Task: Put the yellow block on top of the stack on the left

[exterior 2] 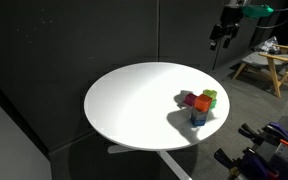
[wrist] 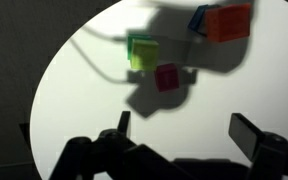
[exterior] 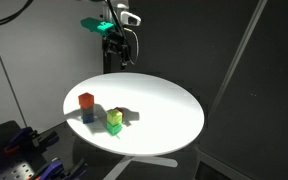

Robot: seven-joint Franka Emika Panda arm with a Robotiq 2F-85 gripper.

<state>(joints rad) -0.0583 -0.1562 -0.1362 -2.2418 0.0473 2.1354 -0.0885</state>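
The stack, an orange-red cube (exterior: 86, 100) over a dark blue one (exterior: 87, 115), stands on the white round table (exterior: 164, 110). It also shows in the wrist view (wrist: 227, 22) and in an exterior view (exterior 2: 200, 106). The yellow block (exterior: 115, 116) is just beside it and seems to rest on a green cube (exterior: 114, 129). It shows in the wrist view (wrist: 141, 52) next to a pink cube (wrist: 167, 77). My gripper (exterior: 116, 52) hangs high above the table's far edge, open and empty, well apart from the cubes; its fingers (wrist: 187, 130) frame bare tabletop.
The table stands on a single pedestal against dark curtains. A wooden armchair (exterior 2: 269, 65) and clamps with coloured handles (exterior: 24, 165) are around it. The cubes cluster near one table edge (exterior 2: 199, 100).
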